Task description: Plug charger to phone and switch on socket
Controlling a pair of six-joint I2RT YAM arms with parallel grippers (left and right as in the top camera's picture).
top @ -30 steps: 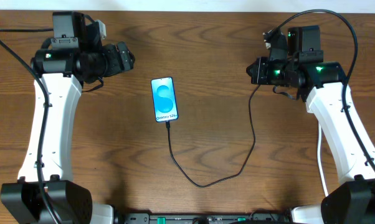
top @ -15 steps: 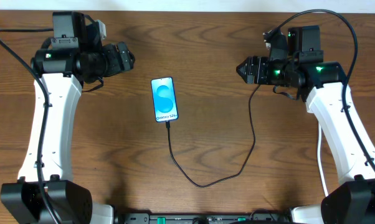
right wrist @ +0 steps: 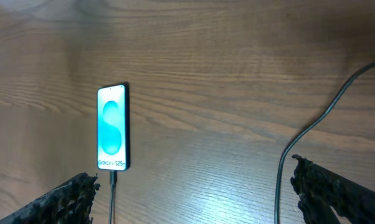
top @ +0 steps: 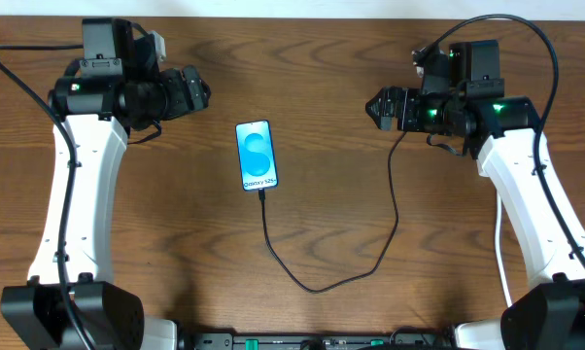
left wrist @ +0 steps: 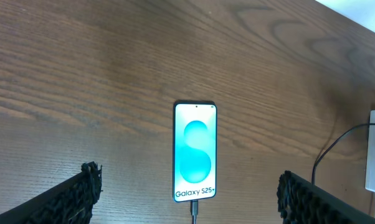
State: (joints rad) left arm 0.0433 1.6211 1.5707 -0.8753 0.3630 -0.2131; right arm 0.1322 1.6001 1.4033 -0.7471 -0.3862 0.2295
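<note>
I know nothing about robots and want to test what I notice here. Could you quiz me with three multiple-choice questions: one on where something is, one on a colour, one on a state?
1. Where does the phone lie?
A. Hanging off an edge
B. Flat on the table, between the left hand and the right hand
C. Inside the right hand

2. What colour is its screen?
A. Red
B. Black
C. Bright blue

3. How are the two hands?
A. Both open, holding nothing
B. Both shut on the phone
C. One shut on a cup

Answers:
1 B, the overhead view shows it on the wood between them.
2 C, it glows blue in every view.
3 A, both wrist views show them spread wide, gripping nothing.
</note>
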